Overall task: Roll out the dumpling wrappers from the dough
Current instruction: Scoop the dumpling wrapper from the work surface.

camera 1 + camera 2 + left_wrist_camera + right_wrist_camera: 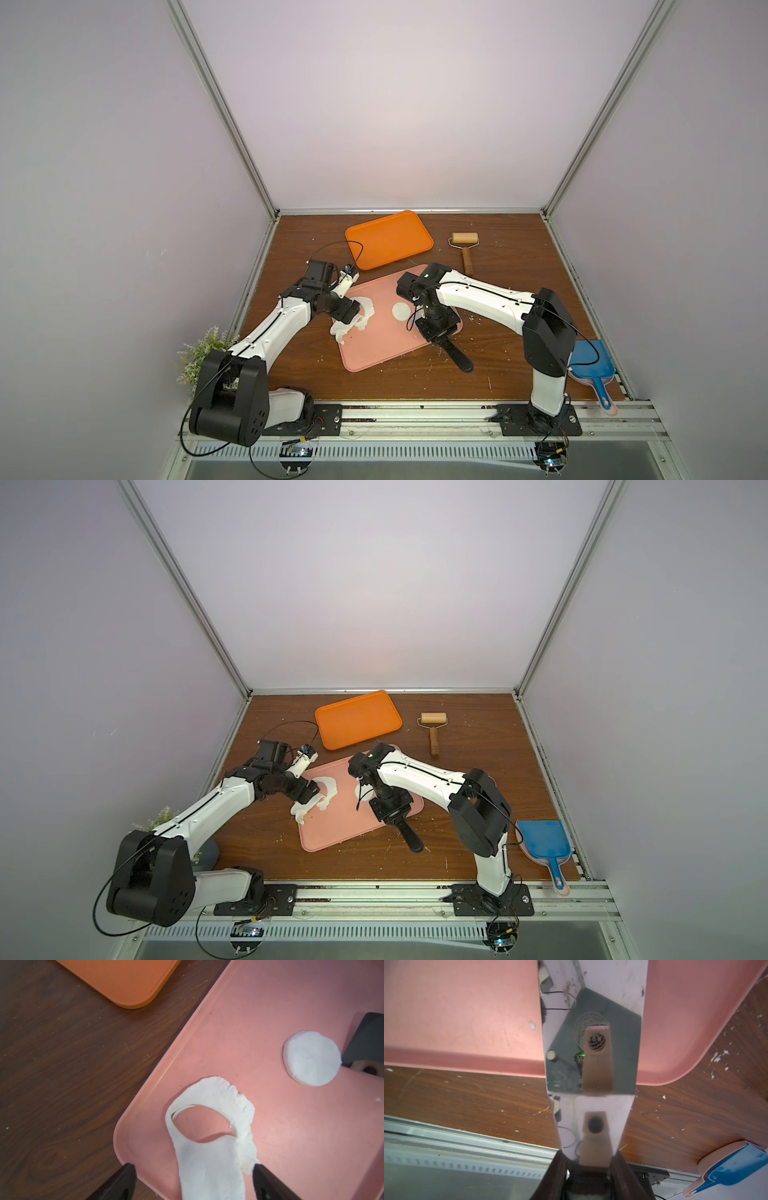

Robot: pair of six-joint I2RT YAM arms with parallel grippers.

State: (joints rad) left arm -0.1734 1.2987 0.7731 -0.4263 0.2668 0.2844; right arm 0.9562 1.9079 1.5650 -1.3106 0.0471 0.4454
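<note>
- One dumpling wrapper (360, 791), half behind the right arm (419, 777) in a top view; one dough sheet (218, 1093).
- Left gripper (193, 1167) gapes wide, empty.
- Right gripper (586, 1159) clamps one scraper (457, 356).

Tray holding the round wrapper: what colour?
Salmon pink; the tray shows best in the left wrist view.

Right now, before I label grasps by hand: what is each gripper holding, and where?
Right gripper grips a metal scraper where blade meets black handle. Left gripper holds nothing; its open jaws straddle the leftover dough sheet.
</note>
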